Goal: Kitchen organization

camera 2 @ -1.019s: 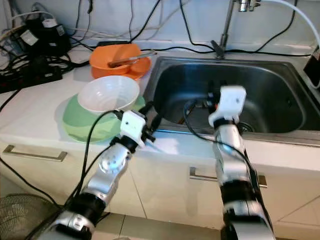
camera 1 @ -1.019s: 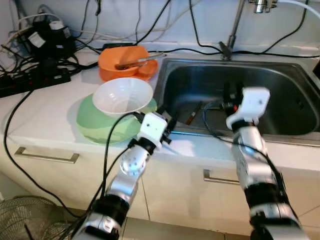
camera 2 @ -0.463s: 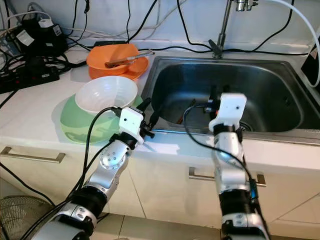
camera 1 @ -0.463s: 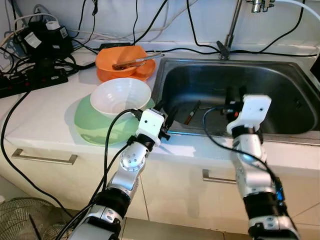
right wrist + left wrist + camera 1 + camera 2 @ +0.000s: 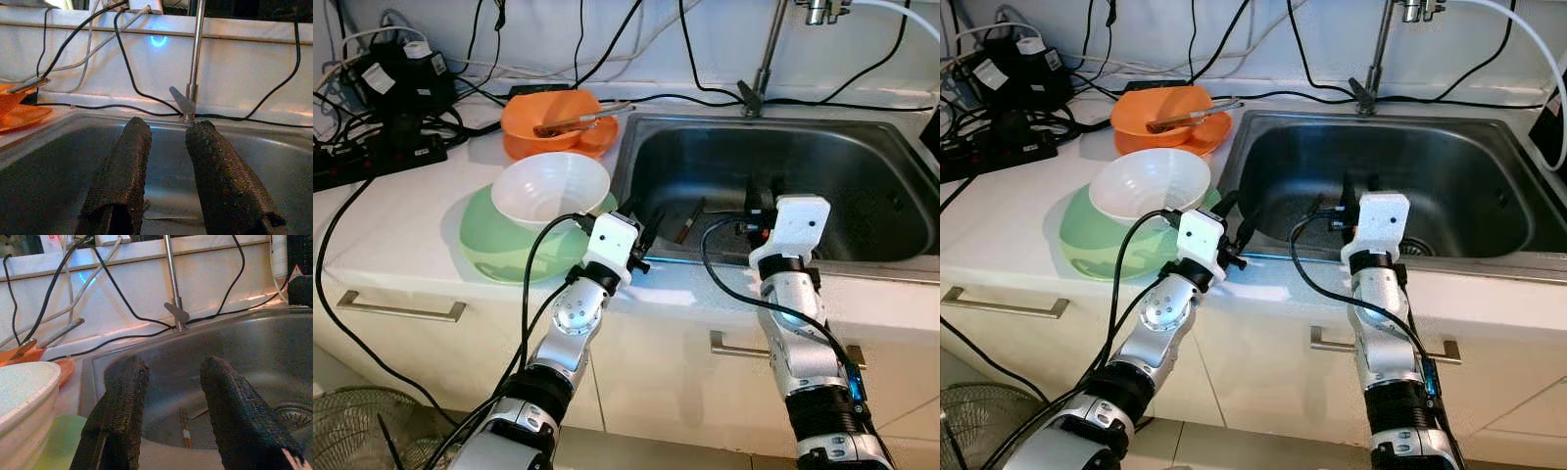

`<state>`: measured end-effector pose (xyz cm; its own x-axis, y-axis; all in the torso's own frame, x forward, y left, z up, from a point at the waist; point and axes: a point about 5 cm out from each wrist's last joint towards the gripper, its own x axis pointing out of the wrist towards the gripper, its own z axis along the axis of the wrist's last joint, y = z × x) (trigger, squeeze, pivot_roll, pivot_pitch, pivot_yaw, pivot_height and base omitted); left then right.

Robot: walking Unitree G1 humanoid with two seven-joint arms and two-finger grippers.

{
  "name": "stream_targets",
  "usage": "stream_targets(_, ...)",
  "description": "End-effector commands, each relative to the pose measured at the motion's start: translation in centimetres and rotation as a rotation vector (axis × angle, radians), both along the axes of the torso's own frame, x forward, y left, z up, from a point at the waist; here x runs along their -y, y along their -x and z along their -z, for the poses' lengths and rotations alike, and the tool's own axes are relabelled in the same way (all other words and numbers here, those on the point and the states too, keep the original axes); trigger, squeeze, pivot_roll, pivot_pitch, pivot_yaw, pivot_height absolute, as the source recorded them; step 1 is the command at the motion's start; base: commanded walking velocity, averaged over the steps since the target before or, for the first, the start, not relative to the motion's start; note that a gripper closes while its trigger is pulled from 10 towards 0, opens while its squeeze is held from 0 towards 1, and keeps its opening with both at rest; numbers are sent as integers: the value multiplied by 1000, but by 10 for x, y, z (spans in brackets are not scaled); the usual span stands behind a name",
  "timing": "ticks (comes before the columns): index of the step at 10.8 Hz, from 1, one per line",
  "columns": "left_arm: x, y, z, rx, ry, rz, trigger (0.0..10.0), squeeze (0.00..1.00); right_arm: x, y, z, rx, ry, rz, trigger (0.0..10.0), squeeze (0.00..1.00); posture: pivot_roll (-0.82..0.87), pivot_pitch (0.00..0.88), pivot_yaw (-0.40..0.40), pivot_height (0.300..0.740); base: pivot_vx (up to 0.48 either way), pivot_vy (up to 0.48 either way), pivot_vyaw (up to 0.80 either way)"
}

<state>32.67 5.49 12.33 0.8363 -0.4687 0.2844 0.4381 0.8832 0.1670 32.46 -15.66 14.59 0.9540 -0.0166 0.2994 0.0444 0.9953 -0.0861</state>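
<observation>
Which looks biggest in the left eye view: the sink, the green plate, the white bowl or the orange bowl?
1. Sink
2. Green plate
3. White bowl and orange bowl look about alike; the orange one sits farther from the camera, so no ranking between them.

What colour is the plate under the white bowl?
Light green plate, clearest in the left eye view.

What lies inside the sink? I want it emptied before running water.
On the sink floor lies a slim utensil with a reddish handle and the drain. The right gripper hides part of the floor.
</observation>
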Motion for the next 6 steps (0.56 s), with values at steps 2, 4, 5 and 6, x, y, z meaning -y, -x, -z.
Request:
stream_targets(2,-5,-1,2,-5,-2,-16,10000,0,-5,1,3,-17,3,-7,10000,0,-39,0,44,740,0,0,0)
stream_targets(4,-5,0,-4,24,-1,-18,10000,0,-7,3,5,-22,-5,-7,10000,0,-36,0,47,740,0,0,0)
stream_targets(5,-2,0,-19,88,-15,-9,10000,0,-8,5,10,-41,-9,-4,10000,0,-28,0,48,740,0,0,0)
stream_targets(6,1,-1,-41,156,9,5,10000,0,-9,6,13,-52,-8,-2,10000,0,-15,0,46,740,0,0,0)
